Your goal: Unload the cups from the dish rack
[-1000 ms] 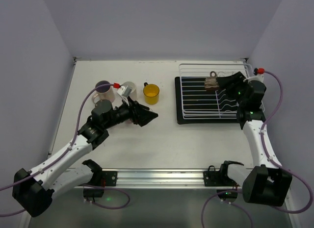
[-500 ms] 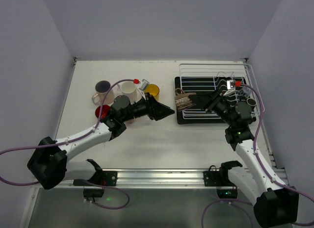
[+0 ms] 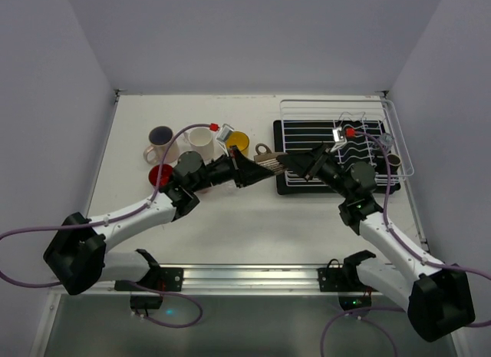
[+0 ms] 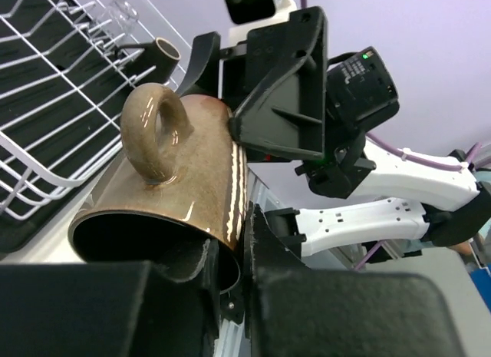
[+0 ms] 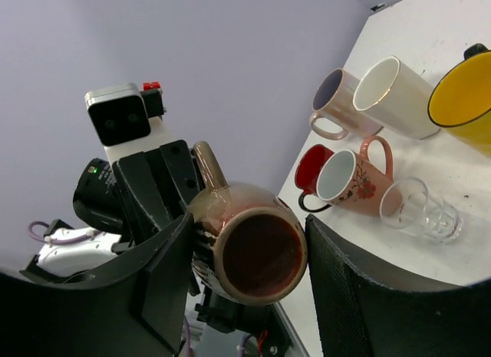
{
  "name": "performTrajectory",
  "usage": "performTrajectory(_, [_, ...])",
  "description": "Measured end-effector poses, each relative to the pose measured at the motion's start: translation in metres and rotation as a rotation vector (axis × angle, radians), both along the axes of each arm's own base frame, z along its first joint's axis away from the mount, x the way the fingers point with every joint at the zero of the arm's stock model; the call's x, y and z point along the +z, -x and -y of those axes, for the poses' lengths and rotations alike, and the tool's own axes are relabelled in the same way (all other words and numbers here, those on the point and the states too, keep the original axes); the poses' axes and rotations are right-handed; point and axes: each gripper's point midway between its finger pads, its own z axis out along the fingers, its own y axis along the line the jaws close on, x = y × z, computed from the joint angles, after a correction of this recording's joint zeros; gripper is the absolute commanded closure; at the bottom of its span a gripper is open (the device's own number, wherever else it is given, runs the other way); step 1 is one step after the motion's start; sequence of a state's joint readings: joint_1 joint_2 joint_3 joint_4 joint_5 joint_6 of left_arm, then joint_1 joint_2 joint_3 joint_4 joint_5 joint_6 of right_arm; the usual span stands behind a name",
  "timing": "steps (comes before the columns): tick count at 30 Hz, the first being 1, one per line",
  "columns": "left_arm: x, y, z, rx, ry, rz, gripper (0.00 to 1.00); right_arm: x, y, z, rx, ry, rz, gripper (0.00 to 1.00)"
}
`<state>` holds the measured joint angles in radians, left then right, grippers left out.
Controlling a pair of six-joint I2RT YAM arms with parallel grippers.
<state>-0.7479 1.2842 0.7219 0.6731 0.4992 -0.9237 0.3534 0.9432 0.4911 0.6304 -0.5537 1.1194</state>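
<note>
— Spotting the mug (image 3: 265, 153)?
— Hanging in the air between the two arms, lying on its side with the handle up, just off the left edge of the rack (image 3: 330, 101), above the table (image 3: 230, 219).
— Being held from which side?
— From both. Clamping the base end with the right gripper (image 5: 249, 246), pressing its fingers (image 5: 165, 288) against opposite sides of the round body.
— And the other end?
— Pinching the rim wall with the left gripper (image 4: 239, 253), seemingly with one finger inside the mouth and one outside. Showing jaws nearly together on that wall, though viewing it too close to judge how firmly.
— Pointing the mouth where?
— Facing the left wrist camera with the mouth, the right one with the base.
— Sitting in the rack, anything?
— Resting near the right rim, a dark cup (image 3: 393, 159).
— And standing on the table?
— Lining up along the back left: a lilac cup (image 3: 160, 137), a white cup (image 3: 201, 137) and a yellow cup (image 3: 238, 140). Crowding just nearer: a red cup (image 3: 159, 174), a floral cup (image 5: 349, 184) right beside it and a glass (image 5: 420, 209) next to that.
</note>
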Motion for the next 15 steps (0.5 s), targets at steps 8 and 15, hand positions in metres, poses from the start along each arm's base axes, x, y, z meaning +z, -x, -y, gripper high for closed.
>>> performTrajectory(8, [0.000, 0.000, -0.017, 0.089, -0.079, 0.046, 1.00, -0.008, 0.002, -0.018, 0.036, -0.009, -0.017, 0.01])
performTrajectory(15, [-0.050, 0.013, -0.083, 0.265, -0.427, -0.001, 1.00, -0.038, 0.009, -0.013, 0.006, 0.159, -0.029, 0.01])
